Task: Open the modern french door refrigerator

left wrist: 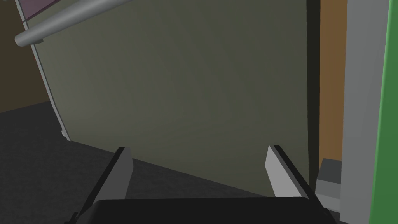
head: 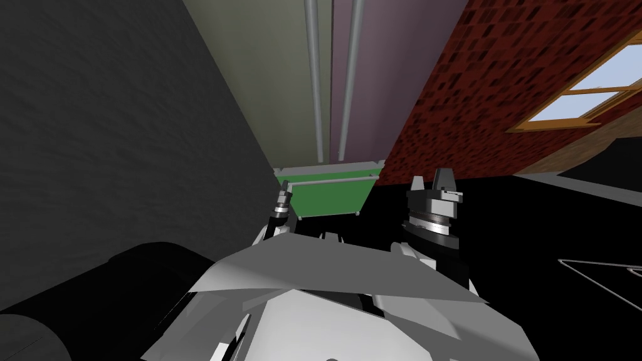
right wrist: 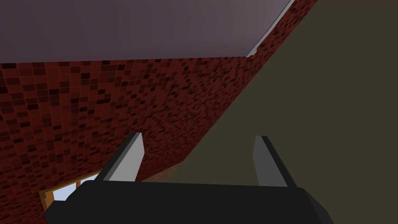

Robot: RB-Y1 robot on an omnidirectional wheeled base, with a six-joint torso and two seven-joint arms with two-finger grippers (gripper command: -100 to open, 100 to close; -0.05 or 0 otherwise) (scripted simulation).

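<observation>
Dark grey wall (head: 113,125) on the left, red tiled wall (head: 501,69) with a window (head: 589,94) on the right, and the fridge (head: 282,75) sits dead ahead between them, with two long grey handles (head: 313,75) down the middle and a green drawer (head: 329,197) underneath. Left gripper (head: 284,186) is low by the drawer's corner, fingers spread wide with nothing between them, facing the olive door (left wrist: 186,89). Right gripper (head: 442,177) is past the drawer's other end, fingers also apart, aimed at the red wall I think.
</observation>
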